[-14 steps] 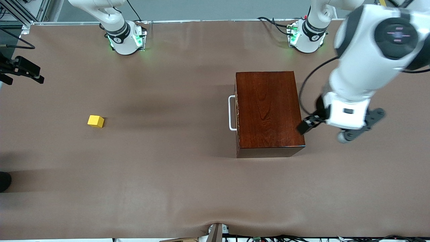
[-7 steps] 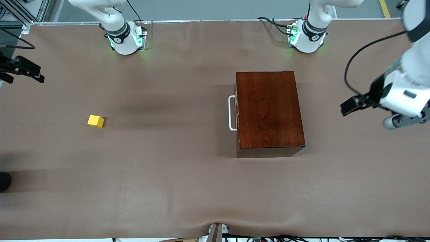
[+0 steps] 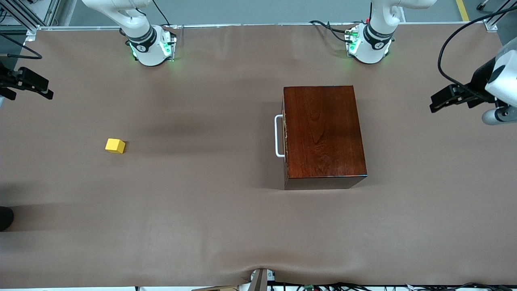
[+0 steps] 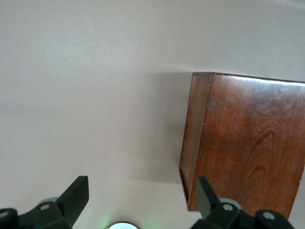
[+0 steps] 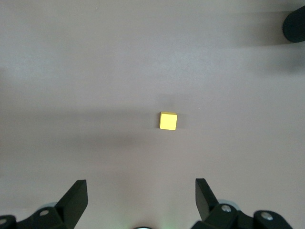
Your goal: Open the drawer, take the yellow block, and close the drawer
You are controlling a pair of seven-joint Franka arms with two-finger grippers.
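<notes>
The box (image 3: 324, 135) sits on the brown bench (image 3: 210, 226), toward the left arm's end, its dark reddish top glossy under the lights. The drawer (image 3: 285, 135) is pushed in flush, and only its white handle (image 3: 278, 136) sticks out from the side that faces the right arm's end of the bench.

The block (image 3: 115, 146) lies on the bare bench well apart from the box, toward the right arm's end, out in front of the drawer's handle side. It is out in the open, not in the drawer, and nothing touches it.

The left claw (image 3: 446, 99) hangs in the air over the edge of the bench at the left arm's end, clear of the box and holding nothing. In the left wrist view its two dark fingers (image 4: 76, 195) stand wide apart, with a corner of the box (image 4: 243, 148) showing below and between them.

The right claw (image 5: 140, 200) is up high over the right arm's end of the bench. Its fingers (image 5: 74, 198) are spread wide and empty too, and the block (image 5: 168, 121) shows on the bench below it, between the finger lines but far down.
</notes>
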